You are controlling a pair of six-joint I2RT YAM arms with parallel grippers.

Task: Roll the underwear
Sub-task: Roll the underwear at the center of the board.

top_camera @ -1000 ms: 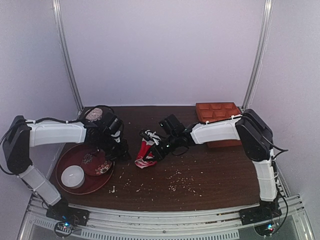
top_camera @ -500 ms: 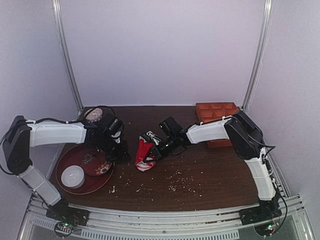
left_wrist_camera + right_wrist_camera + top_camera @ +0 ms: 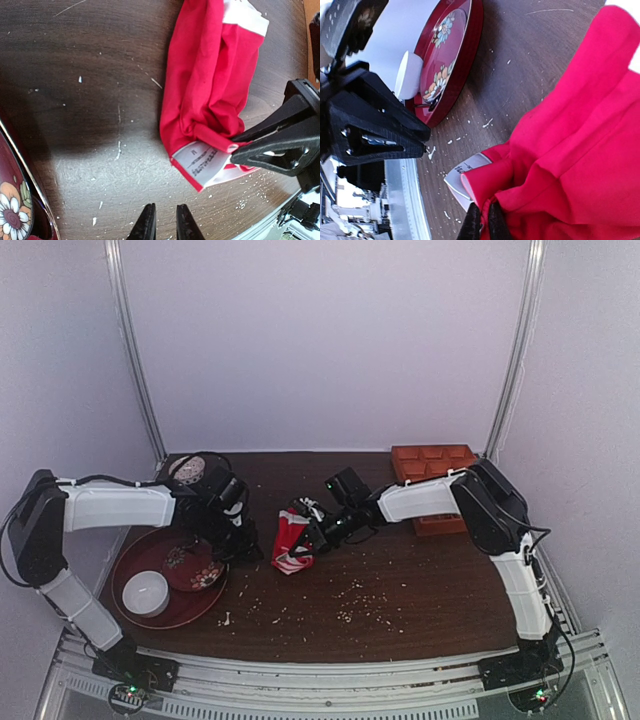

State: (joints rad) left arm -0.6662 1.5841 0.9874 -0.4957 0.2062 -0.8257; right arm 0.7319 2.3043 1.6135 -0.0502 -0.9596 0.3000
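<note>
Two-finger right tool [image 3: 484,220] pinching underwear [image 3: 210,85] edge; left tool [image 3: 162,225] open and empty nearby.

Nothing legible shows in any view. The only print is on a white label [image 3: 200,162] sewn at the edge of the red underwear [image 3: 210,85]. It carries a few lines of tiny dark print (too small and blurred to make out).
</note>
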